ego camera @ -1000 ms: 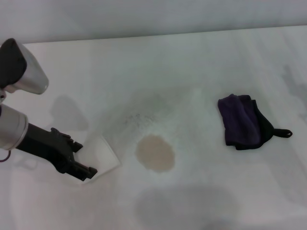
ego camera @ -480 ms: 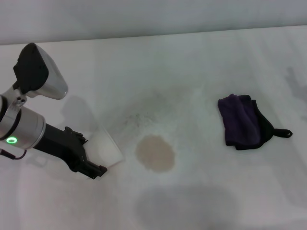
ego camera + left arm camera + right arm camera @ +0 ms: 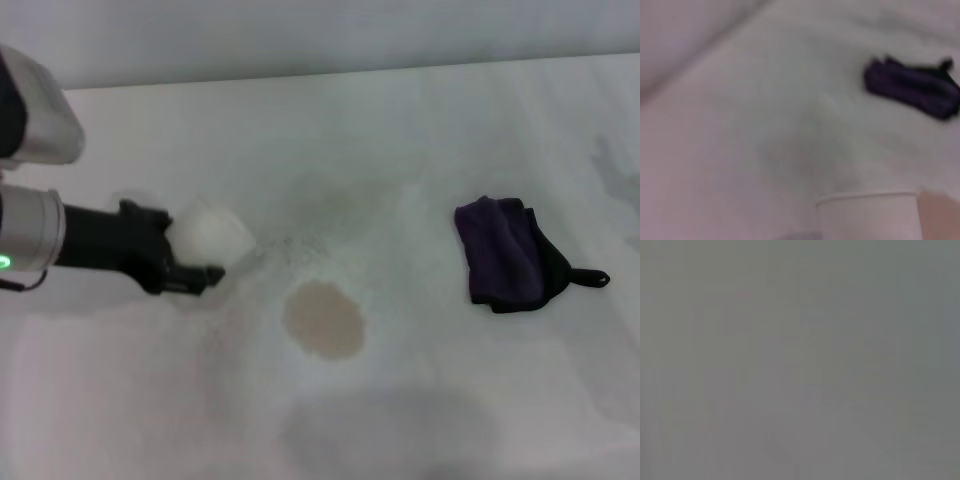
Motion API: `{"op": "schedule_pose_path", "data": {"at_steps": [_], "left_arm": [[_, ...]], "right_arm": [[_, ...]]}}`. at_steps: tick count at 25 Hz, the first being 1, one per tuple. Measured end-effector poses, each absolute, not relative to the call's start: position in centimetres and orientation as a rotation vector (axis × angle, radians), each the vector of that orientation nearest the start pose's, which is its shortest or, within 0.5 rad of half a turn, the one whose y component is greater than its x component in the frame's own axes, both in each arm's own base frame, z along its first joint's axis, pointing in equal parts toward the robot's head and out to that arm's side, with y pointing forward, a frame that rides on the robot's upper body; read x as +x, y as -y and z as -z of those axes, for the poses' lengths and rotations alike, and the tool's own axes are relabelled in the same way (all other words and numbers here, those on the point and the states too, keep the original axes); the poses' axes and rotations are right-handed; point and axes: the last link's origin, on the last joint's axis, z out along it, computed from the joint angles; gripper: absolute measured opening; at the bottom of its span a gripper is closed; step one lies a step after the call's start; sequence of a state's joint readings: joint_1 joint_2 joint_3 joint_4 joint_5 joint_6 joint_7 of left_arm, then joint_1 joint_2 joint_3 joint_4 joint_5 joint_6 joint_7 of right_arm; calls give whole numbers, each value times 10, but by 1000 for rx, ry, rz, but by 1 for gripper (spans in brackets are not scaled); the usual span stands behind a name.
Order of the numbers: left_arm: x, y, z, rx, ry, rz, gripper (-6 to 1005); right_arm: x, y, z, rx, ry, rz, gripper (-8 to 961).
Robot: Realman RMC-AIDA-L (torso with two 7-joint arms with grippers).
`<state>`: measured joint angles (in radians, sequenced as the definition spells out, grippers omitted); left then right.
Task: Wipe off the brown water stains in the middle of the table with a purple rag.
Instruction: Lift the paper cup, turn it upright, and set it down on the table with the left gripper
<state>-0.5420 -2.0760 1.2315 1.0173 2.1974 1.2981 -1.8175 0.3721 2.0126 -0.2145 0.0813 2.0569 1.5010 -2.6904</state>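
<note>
Purple rag lying untouched on the table's right side, well apart from the brown water stains at centre.
Left gripper is clamping a white paper cup, tilted sideways, left of the stain; right gripper is showing in no view.

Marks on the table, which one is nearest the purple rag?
The brown water stains, a tan oval puddle, lie nearest the purple rag; the faint grey speckled smudge sits farther left.
</note>
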Motion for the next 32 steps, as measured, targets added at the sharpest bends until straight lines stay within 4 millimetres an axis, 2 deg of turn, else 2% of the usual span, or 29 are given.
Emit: {"op": "schedule_pose_path", "data": {"at_steps": [4,10,13,16,17,23,32], "left_arm": [[-217,-367,16,-2757,406,192,720],[-224,-363,7,-2641,332,535,672],[-232,-357,5,-2576,322,672,649],[-241,-344,5,-2514,289,794,649],[-247,-334,6,-2466,262,871,649],[-268,-312,13,-2346,300,966,648],[-311,-281,36,-2225,499,894,648]], "right_arm": [[362,-291,-56,-1347,-570,-953,844],[358,-297,-56,-1386,-546,-948,844],[357,-298,-57,-1405,-532,-943,844],[357,-299,-57,-1429,-517,-934,844],[357,-299,-58,-1441,-509,-927,844],[355,-303,-55,-1528,-473,-883,844],[356,-302,-54,-1572,-452,-853,845]]}}
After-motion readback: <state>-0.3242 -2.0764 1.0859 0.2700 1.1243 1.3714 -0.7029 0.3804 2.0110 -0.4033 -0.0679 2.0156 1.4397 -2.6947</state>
